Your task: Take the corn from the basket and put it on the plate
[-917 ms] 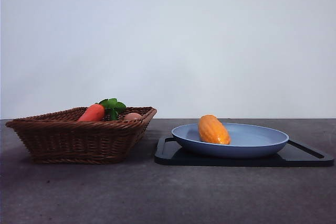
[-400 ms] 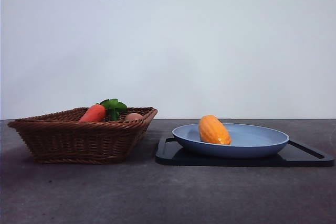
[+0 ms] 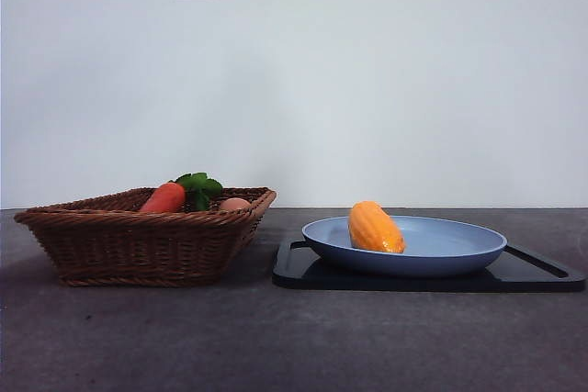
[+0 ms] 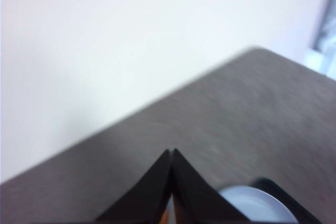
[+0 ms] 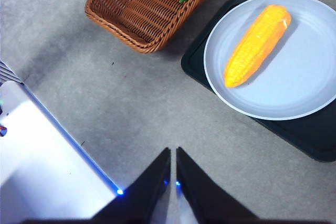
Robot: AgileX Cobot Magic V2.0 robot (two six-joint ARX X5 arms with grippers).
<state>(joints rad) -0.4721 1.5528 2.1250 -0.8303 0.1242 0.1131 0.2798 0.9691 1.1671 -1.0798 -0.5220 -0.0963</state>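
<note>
Yellow corn (image 5: 255, 44) clear of right pincer (image 5: 173, 153)

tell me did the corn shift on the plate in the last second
No. In the front view the corn lies at the same spot on the blue plate, toward the side nearer the wicker basket, as in both earlier pictures.

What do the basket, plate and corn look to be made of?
Basket: woven brown wicker, judging by the braided strands. Plate: likely plastic, smooth, matte light blue. Corn: probably moulded plastic, with ridged kernel rows and a slight sheen.
</note>
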